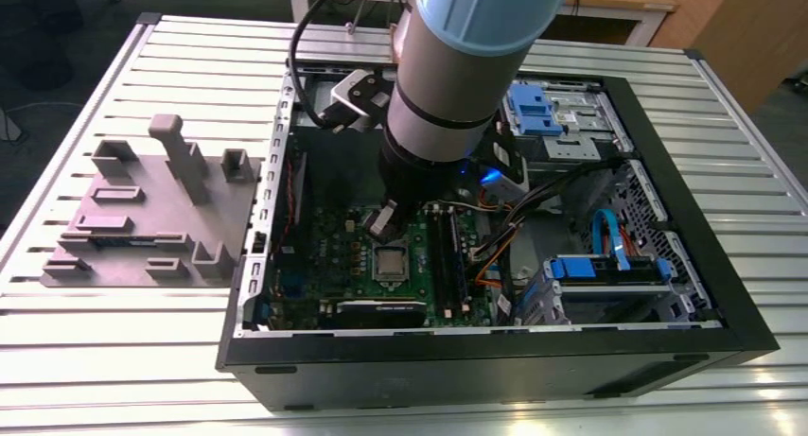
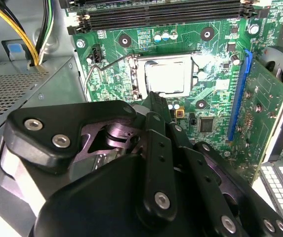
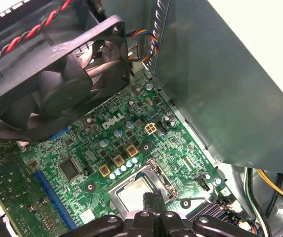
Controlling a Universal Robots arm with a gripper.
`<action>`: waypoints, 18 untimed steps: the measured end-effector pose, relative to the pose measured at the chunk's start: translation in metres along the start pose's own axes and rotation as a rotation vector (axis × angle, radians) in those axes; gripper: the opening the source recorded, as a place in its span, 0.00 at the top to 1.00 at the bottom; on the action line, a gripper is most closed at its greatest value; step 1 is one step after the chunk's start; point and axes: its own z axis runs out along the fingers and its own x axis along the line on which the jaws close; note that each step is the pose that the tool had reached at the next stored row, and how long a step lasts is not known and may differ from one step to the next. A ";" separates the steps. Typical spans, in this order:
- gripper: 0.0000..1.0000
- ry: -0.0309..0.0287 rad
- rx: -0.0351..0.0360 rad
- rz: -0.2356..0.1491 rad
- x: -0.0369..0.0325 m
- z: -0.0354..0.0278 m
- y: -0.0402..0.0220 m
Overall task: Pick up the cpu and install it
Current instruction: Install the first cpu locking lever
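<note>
The tool hangs right over the socket in the middle of the motherboard, and the cpu lies flat inside that socket, silvery top up. The tool is closed, with nothing in it (its tips meet the chip's near edge in the second wrist view). The socket's wire lever stands up beside it, so the chip looks seated but not latched.
</note>
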 end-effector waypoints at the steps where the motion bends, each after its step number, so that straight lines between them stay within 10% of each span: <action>1: 0.90 0.0001 0.0001 0.000 0.0000 0.0000 0.0000; 8: 0.90 -0.0014 -0.0017 -0.004 -0.0101 -0.0011 -0.0141; 18: 0.90 -0.0093 0.0094 -0.005 -0.0111 -0.0107 -0.0126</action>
